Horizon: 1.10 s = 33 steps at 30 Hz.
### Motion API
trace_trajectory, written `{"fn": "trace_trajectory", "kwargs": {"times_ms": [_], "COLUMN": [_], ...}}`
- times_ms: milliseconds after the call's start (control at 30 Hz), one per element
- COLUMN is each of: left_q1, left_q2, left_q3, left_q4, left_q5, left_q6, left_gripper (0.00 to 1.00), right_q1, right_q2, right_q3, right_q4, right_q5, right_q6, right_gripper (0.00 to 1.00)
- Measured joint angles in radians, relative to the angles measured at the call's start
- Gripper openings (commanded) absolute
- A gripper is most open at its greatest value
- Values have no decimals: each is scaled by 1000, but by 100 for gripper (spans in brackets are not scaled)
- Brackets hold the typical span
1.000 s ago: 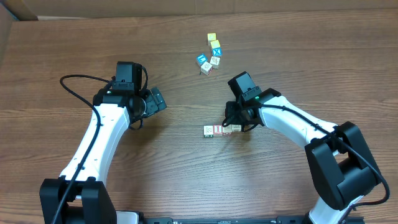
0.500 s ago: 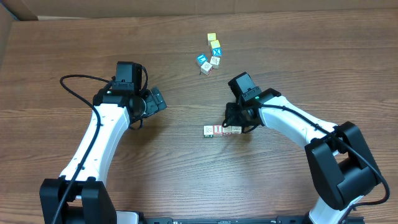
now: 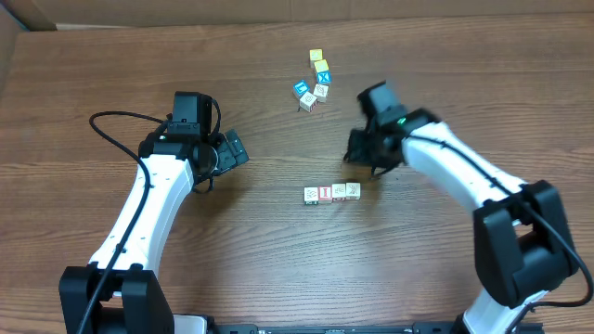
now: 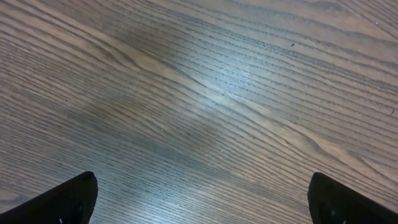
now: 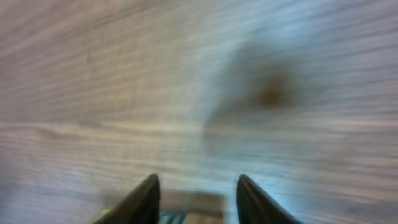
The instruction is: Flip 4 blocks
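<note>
"Four blocks [image 3: 331,193] sit in a tight row on the table [image 3: 278,255]. Is either arm holding one?"

"No. The right gripper [image 5: 196,186] hangs just beyond the row's right end, fingers parted. The left gripper [image 4: 202,177], well left of the row, gapes wide over wood."

Left arm [image 3: 153,199], right arm [image 3: 455,167]: white shells, chunky black joints n bases. Thin black cable [image 3: 111,125] off left. Tiny green LED [image 3: 402,119] on right.

Overhead down on table [image 3: 278,269]; both wrist views seemingly close above it.
</note>
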Motion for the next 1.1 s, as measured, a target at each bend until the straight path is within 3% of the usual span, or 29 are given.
{"fn": "trace_trajectory", "kwargs": {"times_ms": [167, 300, 867, 1100], "left_q1": [0, 0, 0, -8], "left_q2": [0, 0, 0, 0], "left_q3": [0, 0, 0, 0], "left_q4": [0, 0, 67, 23], "left_q5": [0, 0, 15, 172], "left_q6": [0, 0, 0, 0], "left_gripper": [100, 100, 100, 100], "right_q1": [-109, -159, -177, -177], "right_q2": [0, 0, 0, 0], "right_q3": [25, 25, 25, 25], "right_q4": [-92, -195, -257, -258], "right_q5": [1, 1, 0, 0], "right_q6": [-42, -79, -111, -111], "right_gripper": [74, 100, 100, 100]}}
